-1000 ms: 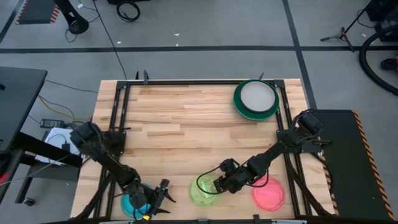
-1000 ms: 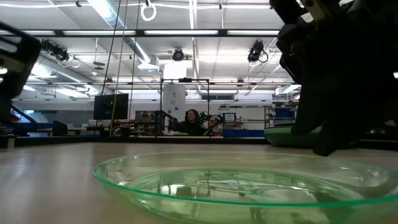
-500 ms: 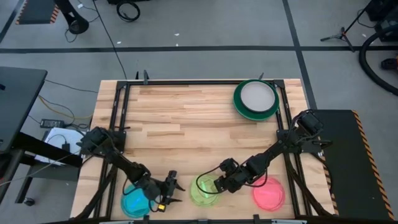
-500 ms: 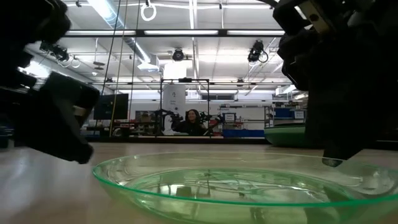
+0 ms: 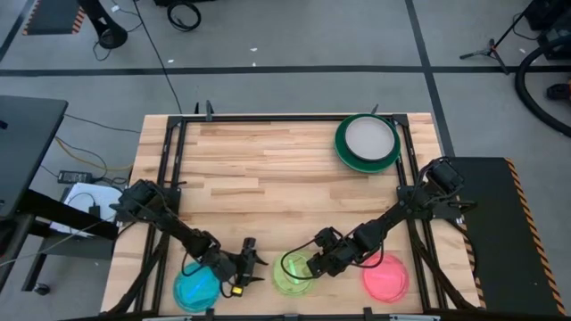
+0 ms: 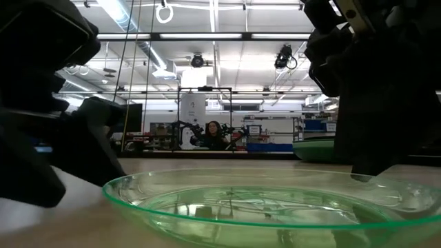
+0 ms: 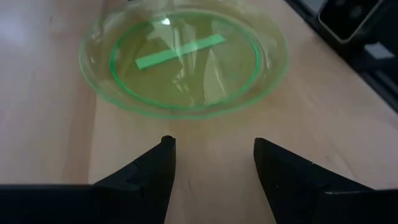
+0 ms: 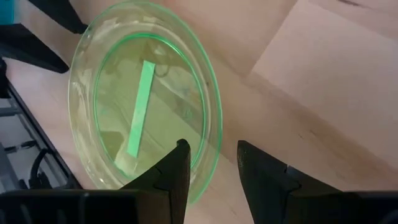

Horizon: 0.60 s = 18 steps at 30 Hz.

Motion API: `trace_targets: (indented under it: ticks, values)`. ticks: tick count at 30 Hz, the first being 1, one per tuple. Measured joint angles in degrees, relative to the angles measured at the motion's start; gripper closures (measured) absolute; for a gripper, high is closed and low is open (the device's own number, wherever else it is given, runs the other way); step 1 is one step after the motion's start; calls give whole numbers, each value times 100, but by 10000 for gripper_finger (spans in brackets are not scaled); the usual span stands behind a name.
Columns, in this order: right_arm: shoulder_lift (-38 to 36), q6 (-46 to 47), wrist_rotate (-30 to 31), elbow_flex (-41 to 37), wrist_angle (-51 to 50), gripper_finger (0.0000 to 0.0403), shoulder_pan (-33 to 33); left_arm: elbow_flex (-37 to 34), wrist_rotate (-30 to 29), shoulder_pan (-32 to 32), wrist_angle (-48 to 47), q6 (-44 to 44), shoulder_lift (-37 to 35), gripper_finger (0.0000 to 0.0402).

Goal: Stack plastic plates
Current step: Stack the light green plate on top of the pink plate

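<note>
Both grippers flank the small translucent yellow-green plastic plate (image 5: pixel 293 271) at the table's near edge — left gripper (image 7: pixel 213 149) parted, right gripper (image 8: pixel 211 155) parted at its rim — next: close and lift.

Floor (image 5: pixel 268 80): grey concrete, marked with dark tape lines (image 5: pixel 294 68) crossing at right angles. Wooden butcher-block table (image 5: pixel 268 178) in a black metal frame. Black cables (image 5: pixel 183 13) and a tripod stand (image 5: pixel 495 46) lie on the floor beyond it. Low view: large open hall, ceiling strip lights (image 6: pixel 207 36), shelving along the far wall, and a person (image 6: pixel 211 132) seated there (small, details unclear).
</note>
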Motion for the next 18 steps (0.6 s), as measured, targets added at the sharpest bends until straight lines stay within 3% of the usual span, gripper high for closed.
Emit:
trace_targets:
  ticks: [7, 18]
  values:
    - [0, 2, -90, 0, 50, 262, 2, 0, -472, 24, -128, 92, 0, 180]
    - [0, 4, -128, 0, 58, 262, 2, 0, -487, 328, -42, -230, -2, 180]
